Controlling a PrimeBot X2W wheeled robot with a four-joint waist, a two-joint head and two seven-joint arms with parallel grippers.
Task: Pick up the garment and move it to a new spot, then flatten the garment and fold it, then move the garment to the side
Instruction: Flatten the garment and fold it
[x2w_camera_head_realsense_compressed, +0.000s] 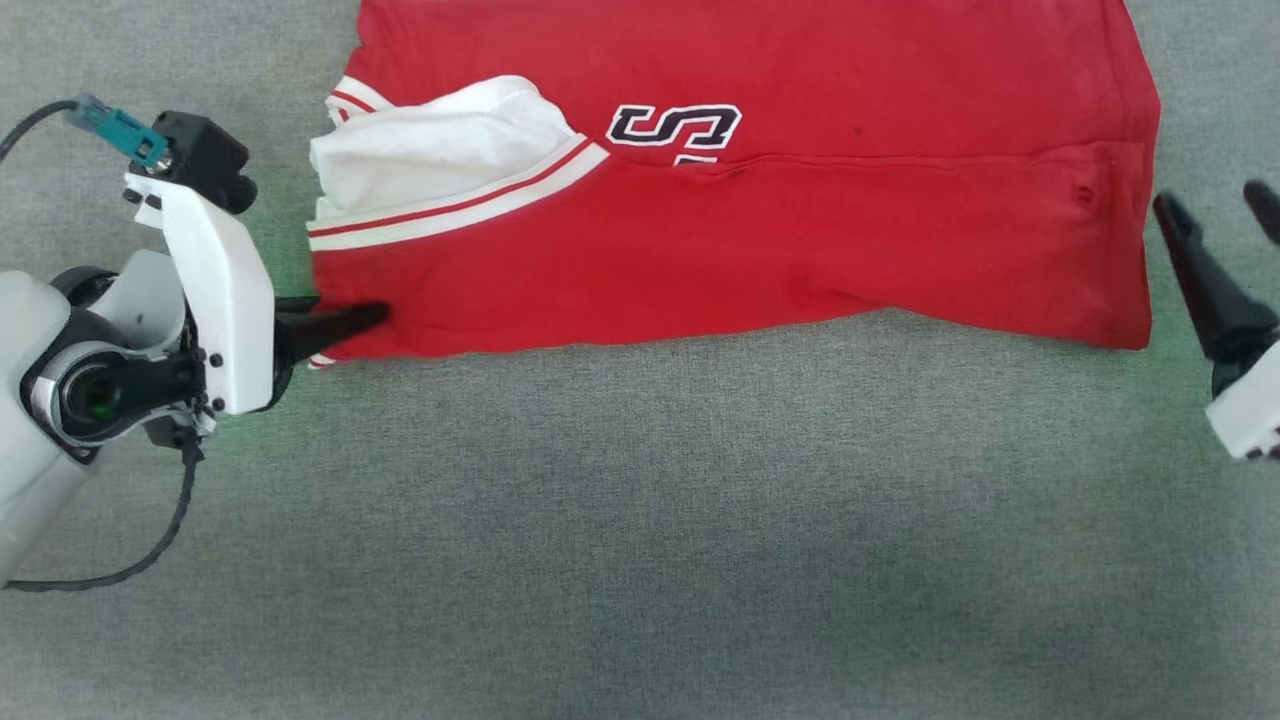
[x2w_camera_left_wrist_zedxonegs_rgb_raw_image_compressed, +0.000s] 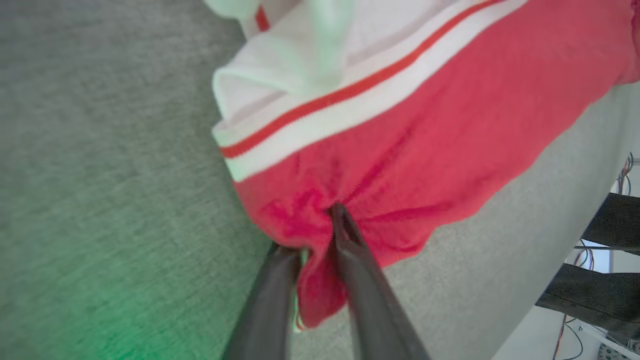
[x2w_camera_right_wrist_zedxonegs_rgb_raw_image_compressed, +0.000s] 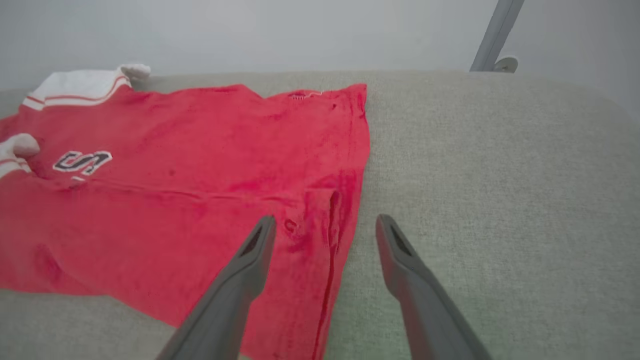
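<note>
Grey woven covering over the whole table (x2w_camera_head_realsense_compressed: 640, 520). At the left, left hand (x2w_camera_head_realsense_compressed: 372, 316) clamped narrow on the near-left corner of the garment (x2w_camera_head_realsense_compressed: 800, 230), lying low and pointing right. In the left wrist view, that left hand (x2w_camera_left_wrist_zedxonegs_rgb_raw_image_compressed: 310, 232) with the garment (x2w_camera_left_wrist_zedxonegs_rgb_raw_image_compressed: 400, 150) bunched and puckered between its two dark fingers (x2w_camera_left_wrist_zedxonegs_rgb_raw_image_compressed: 362, 280), a lobe of red fabric hanging down between them. Just beyond that corner, a white panel (x2w_camera_head_realsense_compressed: 430, 150) folded over the red, edged by white-and-red striped trim (x2w_camera_head_realsense_compressed: 460, 205). Further right, garment spread mostly flat across the far part of the table, with a long crease (x2w_camera_head_realsense_compressed: 900, 160) running left to right, a dark-outlined letter S (x2w_camera_head_realsense_compressed: 675, 125) partly tucked under it, near edge slightly wavy. At the right, right hand (x2w_camera_head_realsense_compressed: 1210, 200) spread wide and holding nothing, just beside the garment's right edge. From the right wrist view, right hand (x2w_camera_right_wrist_zedxonegs_rgb_raw_image_compressed: 325, 222) straddling that hem, one finger above the garment (x2w_camera_right_wrist_zedxonegs_rgb_raw_image_compressed: 200, 200), the other above bare table (x2w_camera_right_wrist_zedxonegs_rgb_raw_image_compressed: 500, 200). Contact with the cloth there: none.
</note>
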